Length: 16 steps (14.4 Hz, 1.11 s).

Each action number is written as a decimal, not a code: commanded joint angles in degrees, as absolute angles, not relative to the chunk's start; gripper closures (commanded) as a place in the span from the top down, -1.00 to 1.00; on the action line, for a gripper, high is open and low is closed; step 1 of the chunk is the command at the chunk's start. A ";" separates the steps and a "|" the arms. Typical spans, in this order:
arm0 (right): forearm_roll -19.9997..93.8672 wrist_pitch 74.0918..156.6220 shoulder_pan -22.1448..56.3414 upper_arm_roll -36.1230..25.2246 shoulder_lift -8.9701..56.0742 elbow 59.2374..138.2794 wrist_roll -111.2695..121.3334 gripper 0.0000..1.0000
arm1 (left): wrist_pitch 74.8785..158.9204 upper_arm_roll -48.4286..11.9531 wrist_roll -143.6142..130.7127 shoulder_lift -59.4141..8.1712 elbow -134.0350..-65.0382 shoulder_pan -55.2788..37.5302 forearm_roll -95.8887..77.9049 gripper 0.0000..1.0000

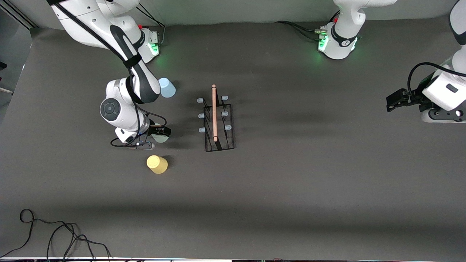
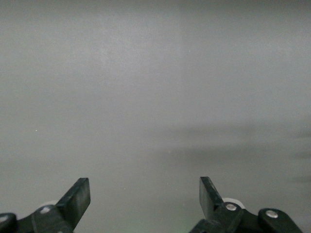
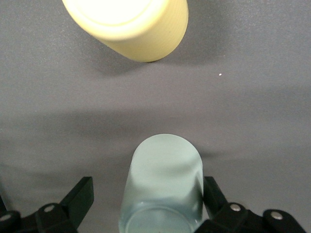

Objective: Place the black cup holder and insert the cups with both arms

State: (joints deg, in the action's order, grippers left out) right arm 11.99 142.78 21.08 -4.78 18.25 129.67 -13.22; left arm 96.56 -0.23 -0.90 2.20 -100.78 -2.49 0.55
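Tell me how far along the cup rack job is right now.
Done: the rack stands mid-table, all pegs bare. In hand: the right claw is open around the green cup, one finger touching it, not yet shut. The left claw waits open at its arm's end of the table. Left: the green, blue and yellow cups all need inserting.

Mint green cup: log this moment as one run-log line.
mint green cup: between open right gripper fingers, ungrasped | left gripper: open, waiting | black cup holder: on table, pegs bare | yellow cup, blue cup: on table
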 commanded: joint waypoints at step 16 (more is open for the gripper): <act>13.54 131.14 21.79 -5.54 3.62 131.04 -21.07 -0.94 | 94.13 -0.97 0.35 2.02 -98.00 -1.67 3.69 1.00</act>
